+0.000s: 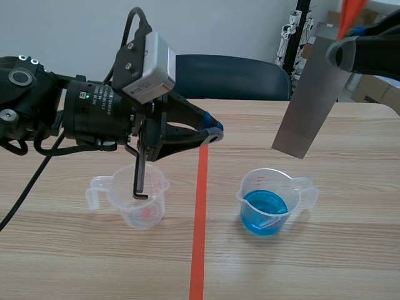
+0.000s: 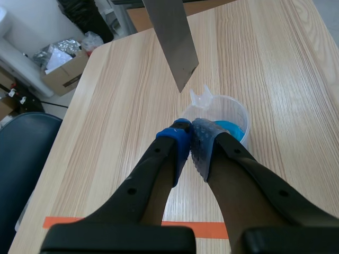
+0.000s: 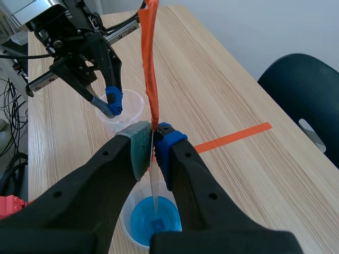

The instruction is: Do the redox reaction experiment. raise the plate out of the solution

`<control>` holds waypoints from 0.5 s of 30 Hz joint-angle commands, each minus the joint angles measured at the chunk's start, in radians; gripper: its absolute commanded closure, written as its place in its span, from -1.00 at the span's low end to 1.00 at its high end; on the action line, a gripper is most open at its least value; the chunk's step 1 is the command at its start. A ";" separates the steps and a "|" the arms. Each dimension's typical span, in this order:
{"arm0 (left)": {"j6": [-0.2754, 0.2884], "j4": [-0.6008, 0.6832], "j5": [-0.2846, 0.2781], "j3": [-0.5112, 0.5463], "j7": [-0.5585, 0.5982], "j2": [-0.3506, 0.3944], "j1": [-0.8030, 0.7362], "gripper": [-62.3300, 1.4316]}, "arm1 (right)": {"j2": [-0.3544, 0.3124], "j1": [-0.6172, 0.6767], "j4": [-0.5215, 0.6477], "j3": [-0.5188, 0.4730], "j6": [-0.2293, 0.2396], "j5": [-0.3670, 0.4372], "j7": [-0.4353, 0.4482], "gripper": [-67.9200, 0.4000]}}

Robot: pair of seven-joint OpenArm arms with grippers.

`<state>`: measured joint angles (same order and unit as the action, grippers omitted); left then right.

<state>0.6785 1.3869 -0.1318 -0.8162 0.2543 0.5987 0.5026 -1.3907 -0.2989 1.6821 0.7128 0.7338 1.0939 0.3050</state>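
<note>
A grey metal plate (image 1: 310, 100) with an orange-red upper end hangs tilted in the air, its lower corner above and clear of the beaker of blue solution (image 1: 267, 204). My right gripper (image 1: 341, 54) is shut on the plate's upper part. In the right wrist view the plate (image 3: 153, 182) runs edge-on between the fingers (image 3: 139, 145), over the blue beaker (image 3: 152, 220). My left gripper (image 1: 214, 130) is shut on nothing, left of the plate. From the left wrist, the plate (image 2: 172, 39) hangs ahead over the blue beaker (image 2: 229, 119), past the shut gripper (image 2: 191, 135).
A clear beaker (image 1: 133, 200) without blue liquid stands under the left arm. An orange tape line (image 1: 200, 219) splits the table between the beakers. A dark chair (image 1: 234, 77) stands behind the table's far edge.
</note>
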 commanded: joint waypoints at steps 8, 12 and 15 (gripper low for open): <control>0.018 0.013 -0.085 0.000 -0.024 -0.003 -0.007 0.83 | -0.013 -0.016 0.002 -0.019 0.012 0.022 0.019 0.97; 0.018 0.013 -0.090 -0.014 -0.041 -0.003 -0.007 0.83 | -0.013 -0.016 0.002 -0.019 0.012 0.022 0.019 0.97; 0.018 0.013 -0.097 -0.015 -0.053 -0.003 -0.007 0.83 | -0.013 -0.016 0.002 -0.019 0.012 0.022 0.023 0.97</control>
<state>0.6914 1.3869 -0.2111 -0.8330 0.1936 0.5987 0.4938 -1.3907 -0.2989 1.6821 0.7128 0.7338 1.0939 0.3054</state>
